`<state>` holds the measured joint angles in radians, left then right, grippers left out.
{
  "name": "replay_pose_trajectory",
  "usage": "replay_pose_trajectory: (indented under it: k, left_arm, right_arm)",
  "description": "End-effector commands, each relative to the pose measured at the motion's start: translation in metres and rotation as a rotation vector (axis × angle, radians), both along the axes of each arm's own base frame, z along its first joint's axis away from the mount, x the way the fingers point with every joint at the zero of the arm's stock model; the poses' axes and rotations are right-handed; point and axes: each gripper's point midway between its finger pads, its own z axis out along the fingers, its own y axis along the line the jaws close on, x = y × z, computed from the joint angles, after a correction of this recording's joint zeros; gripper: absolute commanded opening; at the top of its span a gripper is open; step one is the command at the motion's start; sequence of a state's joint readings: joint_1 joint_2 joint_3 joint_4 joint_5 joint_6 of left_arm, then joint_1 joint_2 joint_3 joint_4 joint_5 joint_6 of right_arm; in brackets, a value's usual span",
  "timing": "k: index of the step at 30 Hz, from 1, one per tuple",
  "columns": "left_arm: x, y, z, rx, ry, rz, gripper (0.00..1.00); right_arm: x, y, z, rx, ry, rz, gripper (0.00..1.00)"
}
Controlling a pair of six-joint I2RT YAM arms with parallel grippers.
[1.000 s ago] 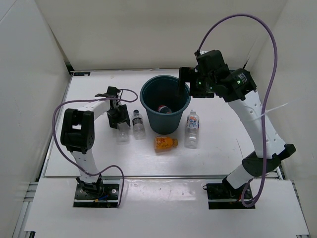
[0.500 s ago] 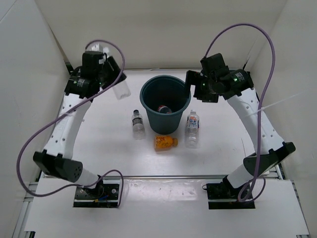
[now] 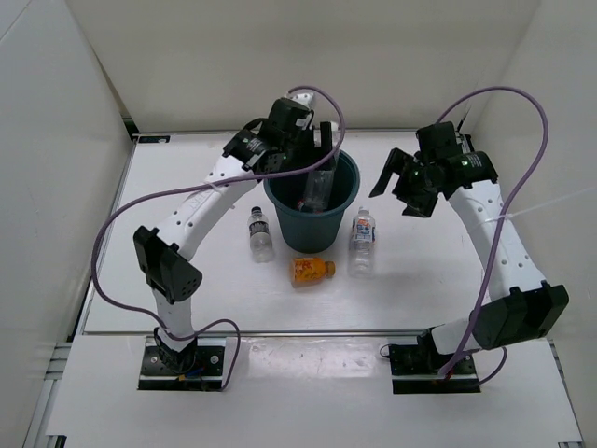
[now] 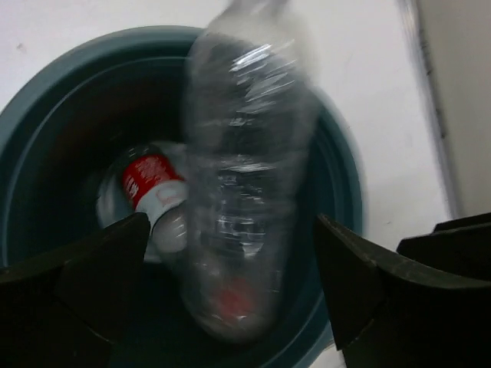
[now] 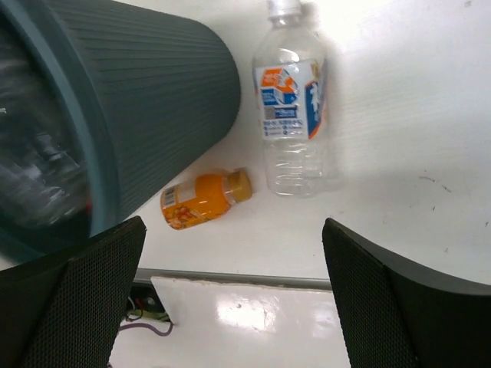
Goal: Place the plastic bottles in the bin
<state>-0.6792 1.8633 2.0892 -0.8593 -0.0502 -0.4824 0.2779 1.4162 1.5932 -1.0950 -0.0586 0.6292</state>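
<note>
On the white worktop (image 3: 187, 280) the round dark teal-grey plastic bin (image 3: 272, 191) is placed centrally, within reach of both arms. The left gripper (image 4: 232, 222) is held released above its mouth. A blurred clear plastic bottle (image 4: 245, 153) is seen untouched between the jaws, probably dropping onto the red-labelled bottle (image 4: 149, 184) inside. The right gripper (image 5: 234, 226) is spread wide over the blue-white labelled bottle (image 5: 291, 107), likely to be taken next. The dark-labelled bottle (image 3: 261, 233) and the short orange bottle (image 5: 203, 198) are seen lying beside the bin.

White table (image 3: 420, 289), teal bin (image 3: 313, 235) upright, dark-label bottle (image 3: 260, 233), orange bottle (image 3: 312, 270), blue-label bottle (image 3: 362, 243) lying nearby
</note>
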Motion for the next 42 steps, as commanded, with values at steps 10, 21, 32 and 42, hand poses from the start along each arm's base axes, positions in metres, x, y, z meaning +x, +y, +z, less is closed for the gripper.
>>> replay_pose_trajectory:
  k: [10,21,32,42]
  left_arm:
    - [-0.055,0.084,0.171,-0.186,-0.362,0.158,1.00]
    - [-0.091,0.170,0.028,0.069,-0.091,0.330,1.00]
    - [-0.083,0.211,-0.072,0.072,0.110,0.497,1.00]
    - [-0.073,0.207,-0.130,-0.065,0.275,0.484,1.00]
  right_arm:
    - [-0.001,0.019,-0.113,0.070,0.191,0.051,0.99]
    - [0.011,0.026,-0.211,-0.062,0.380,0.076,0.95]
    - [-0.007,-0.010,-0.167,-0.084,0.322,-0.004,0.49]
    - [0.035,0.012,0.060,0.185,-0.159,-0.097,0.31]
